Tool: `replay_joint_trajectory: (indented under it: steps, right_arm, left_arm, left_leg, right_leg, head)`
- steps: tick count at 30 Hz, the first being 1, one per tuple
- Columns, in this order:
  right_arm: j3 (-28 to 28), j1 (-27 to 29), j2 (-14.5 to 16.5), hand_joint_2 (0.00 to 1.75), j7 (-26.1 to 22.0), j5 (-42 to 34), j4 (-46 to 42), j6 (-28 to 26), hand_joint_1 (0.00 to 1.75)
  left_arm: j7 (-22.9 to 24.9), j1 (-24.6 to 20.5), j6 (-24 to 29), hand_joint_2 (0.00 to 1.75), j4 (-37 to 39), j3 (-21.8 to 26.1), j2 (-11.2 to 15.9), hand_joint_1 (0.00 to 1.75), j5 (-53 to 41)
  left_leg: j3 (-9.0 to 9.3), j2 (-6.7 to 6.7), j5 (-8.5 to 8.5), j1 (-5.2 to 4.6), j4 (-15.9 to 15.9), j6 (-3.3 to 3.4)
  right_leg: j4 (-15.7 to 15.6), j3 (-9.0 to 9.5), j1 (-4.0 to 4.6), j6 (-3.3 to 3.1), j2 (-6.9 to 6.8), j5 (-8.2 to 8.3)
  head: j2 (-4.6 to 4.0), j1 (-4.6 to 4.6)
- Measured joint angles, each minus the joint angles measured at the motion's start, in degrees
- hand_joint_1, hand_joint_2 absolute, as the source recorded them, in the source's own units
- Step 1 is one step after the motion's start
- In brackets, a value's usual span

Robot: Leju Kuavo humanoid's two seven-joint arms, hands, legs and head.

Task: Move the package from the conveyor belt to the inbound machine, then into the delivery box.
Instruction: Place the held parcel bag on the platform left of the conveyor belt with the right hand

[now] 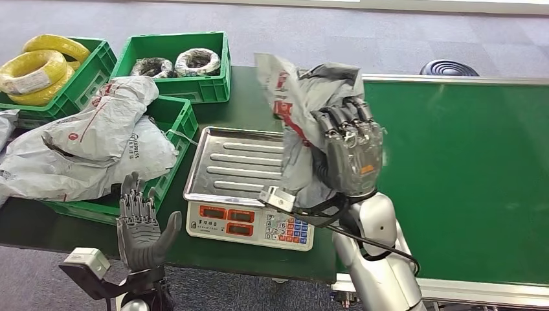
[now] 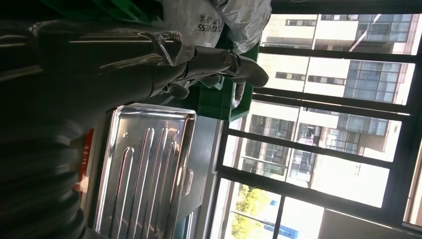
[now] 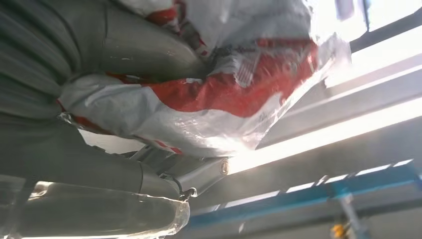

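Package [image 1: 294,110] in right robot hand [image 1: 349,152]

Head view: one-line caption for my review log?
Right robot hand holds crinkled grey plastic package above steel scale tray; left robot hand open.

Scale [image 1: 249,194] left of conveyor belt [image 1: 466,168]; crates [image 1: 175,61] behind scale.
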Motion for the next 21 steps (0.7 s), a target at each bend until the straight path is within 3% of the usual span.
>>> replay_joint_trajectory:
  steps: [4, 10, 21]
  right_arm:
    - [3.4, -3.4, 1.8, 1.75, 3.3, 0.7, 8.1, 0.0, 1.75]
    - [3.8, -6.9, 3.8, 1.75, 4.4, 0.6, 17.3, -0.1, 1.75]
    - [-2.6, -12.2, 7.5, 1.75, 3.8, -0.1, 39.5, -5.4, 1.75]
  left_arm:
    - [0.0, -1.3, 1.0, 1.75, 0.9, -0.2, -0.1, 0.0, 0.5]
    - [0.0, -2.0, 1.3, 1.75, 1.3, -0.6, -0.1, 0.0, 1.0]
    - [0.0, -2.4, 1.4, 1.75, 1.7, -0.9, -0.1, 0.0, 0.6]
  left_leg:
    - [-0.03, 0.0, 0.0, -0.01, 0.0, 0.0]
    - [-0.07, -0.01, -0.01, -0.03, 0.0, 0.01]
    - [-0.07, -0.01, -0.01, -0.02, 0.0, 0.0]
  right_leg:
    - [0.0, -0.01, -0.01, 0.0, 0.0, 0.0]
    - [0.0, -0.04, -0.03, 0.01, -0.02, 0.0]
    - [0.0, -0.07, -0.02, 0.01, -0.01, 0.0]
  head:
    - [0.0, 0.02]
    - [0.0, 0.01]
    - [0.0, 0.01]
